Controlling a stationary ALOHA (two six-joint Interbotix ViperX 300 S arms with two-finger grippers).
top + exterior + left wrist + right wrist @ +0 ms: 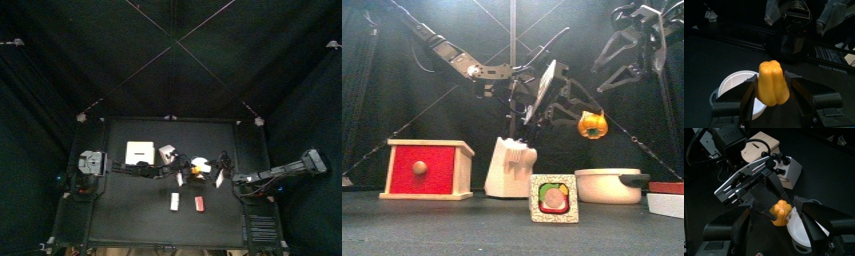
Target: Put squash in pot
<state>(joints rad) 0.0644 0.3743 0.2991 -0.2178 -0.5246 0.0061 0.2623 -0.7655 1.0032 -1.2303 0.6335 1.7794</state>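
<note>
Here the squash (773, 82), judged small, light, hard and smooth, was held tight round its middle by the left fingers (803, 88), up in the air just above the pot (736, 86), while the right fingers (807, 217) were kept open nearby.

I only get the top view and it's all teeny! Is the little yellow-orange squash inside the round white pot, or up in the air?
Observer: In the air. The front view shows the yellow-orange rounded squash hanging above the round whitish pot, not touching it.
Operator: Who's holding it?
Observer: The left gripper. Its wrist view shows a black jaw pressed on each side of the squash.
Operator: And the other one?
Observer: The right gripper holds nothing; its wrist view shows its jaws wide open.
</note>
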